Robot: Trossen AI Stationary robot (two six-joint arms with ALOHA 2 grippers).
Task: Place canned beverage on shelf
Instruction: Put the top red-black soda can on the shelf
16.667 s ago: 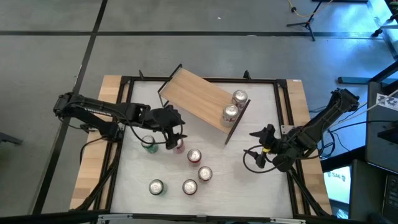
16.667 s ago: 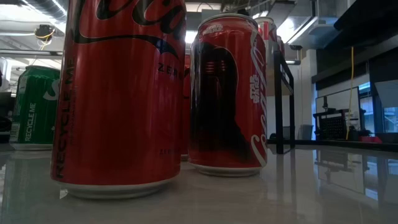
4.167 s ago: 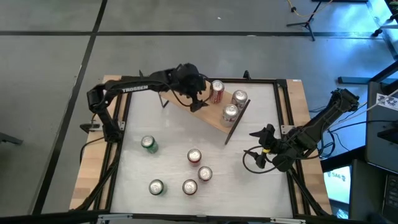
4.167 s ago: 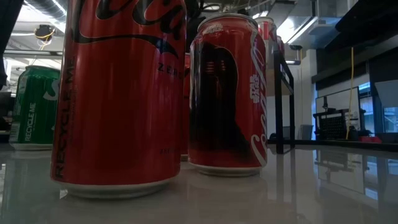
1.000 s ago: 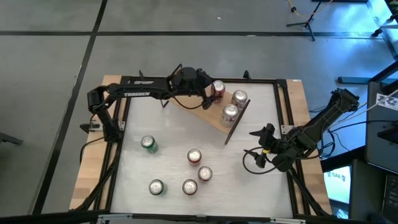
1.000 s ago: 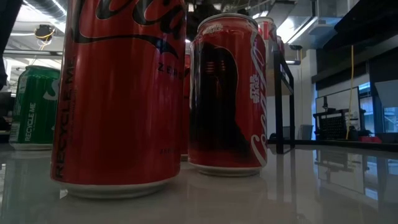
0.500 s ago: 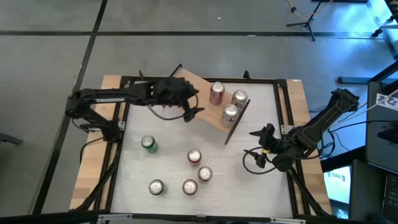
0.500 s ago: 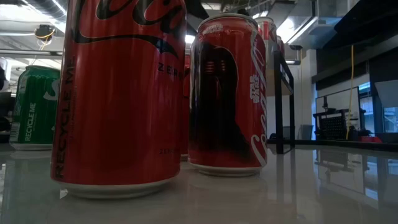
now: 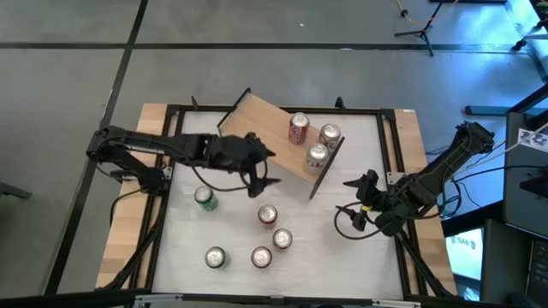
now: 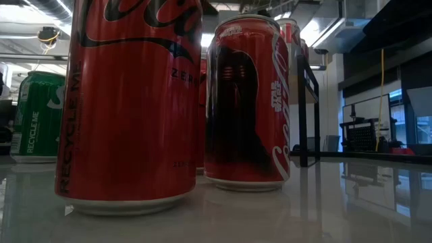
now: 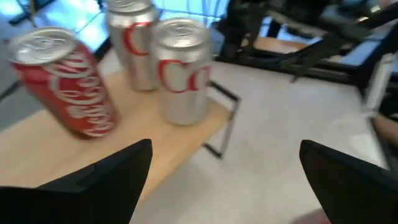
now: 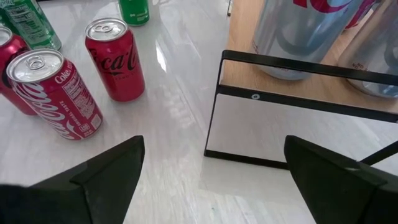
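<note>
Three cans on shelf: a red can point(image 9: 298, 128) and two silver cans point(image 9: 324, 144) stand on the shelf point(image 9: 274, 133), toward its right end, at the far side of the surface point(image 9: 360, 257).
Left end effector point(image 9: 259, 173): spread wide and empty, off the shelf's near edge, the red can well apart from it.
Change: a second ago it was up at the red can on the shelf, now it's pulled back over the surface.
Loose cans: five cans point(image 9: 248, 231) on the surface.
Right end effector point(image 9: 353, 184): spread, parked right of the shelf.
</note>
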